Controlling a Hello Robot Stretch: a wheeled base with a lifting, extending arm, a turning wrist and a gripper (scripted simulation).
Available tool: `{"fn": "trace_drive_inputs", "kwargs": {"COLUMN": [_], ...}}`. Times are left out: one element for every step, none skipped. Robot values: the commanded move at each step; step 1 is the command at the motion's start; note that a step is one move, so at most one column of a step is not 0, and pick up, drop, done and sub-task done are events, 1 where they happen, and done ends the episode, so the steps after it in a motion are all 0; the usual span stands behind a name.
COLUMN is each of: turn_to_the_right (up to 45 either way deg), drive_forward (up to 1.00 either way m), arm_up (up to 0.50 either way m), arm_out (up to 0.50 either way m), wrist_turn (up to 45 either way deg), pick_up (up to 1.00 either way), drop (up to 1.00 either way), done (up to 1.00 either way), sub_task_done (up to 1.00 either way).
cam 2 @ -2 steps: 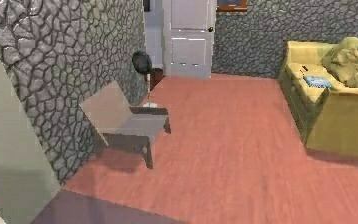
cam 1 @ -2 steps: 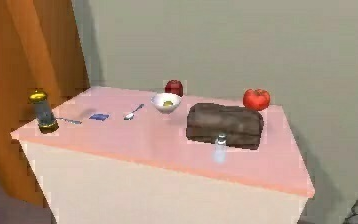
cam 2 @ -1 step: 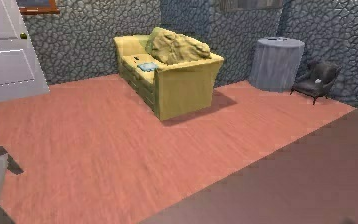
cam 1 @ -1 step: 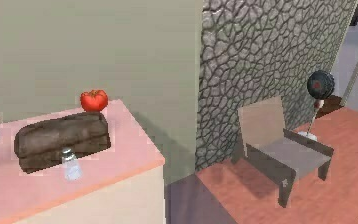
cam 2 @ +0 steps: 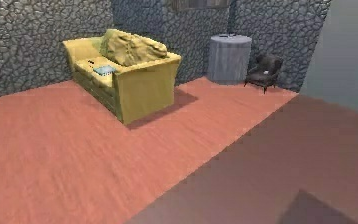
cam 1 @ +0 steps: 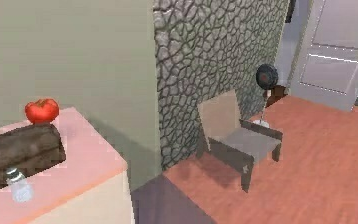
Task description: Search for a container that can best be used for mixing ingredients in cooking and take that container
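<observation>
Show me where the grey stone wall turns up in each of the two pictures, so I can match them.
Forward view: the stone wall stands in the upper middle, behind the grey chair.
Arm side view: the stone wall runs along the top, behind the yellow sofa. I cannot tell whether it is the same stretch.
Shared landmark: the reddish floor at the wall's foot.

One pink counter [cam 1: 92, 150], bearing one red tomato [cam 1: 42, 109], one dark loaf-shaped lump [cam 1: 22, 157] and one small clear bottle [cam 1: 19, 185]. Right of the counter: one grey chair [cam 1: 249, 143], one dark round thing on a stand [cam 1: 266, 76], one white door [cam 1: 337, 45]. In the arm side view: one yellow sofa [cam 2: 137, 90], one crumpled yellow heap [cam 2: 132, 47], one pale blue flat thing [cam 2: 103, 70], one grey round bin [cam 2: 230, 58], one dark armchair [cam 2: 264, 70].
</observation>
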Motion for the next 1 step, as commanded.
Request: {"fn": "trace_drive_inputs", "kwargs": {"turn_to_the_right": [0.0], "drive_forward": [0.7], "arm_up": [0.0], "arm_out": [0.0], "wrist_turn": [0.0], "pick_up": [0.0], "drop": [0.0], "done": [0.0], "sub_task_done": [0.0]}}
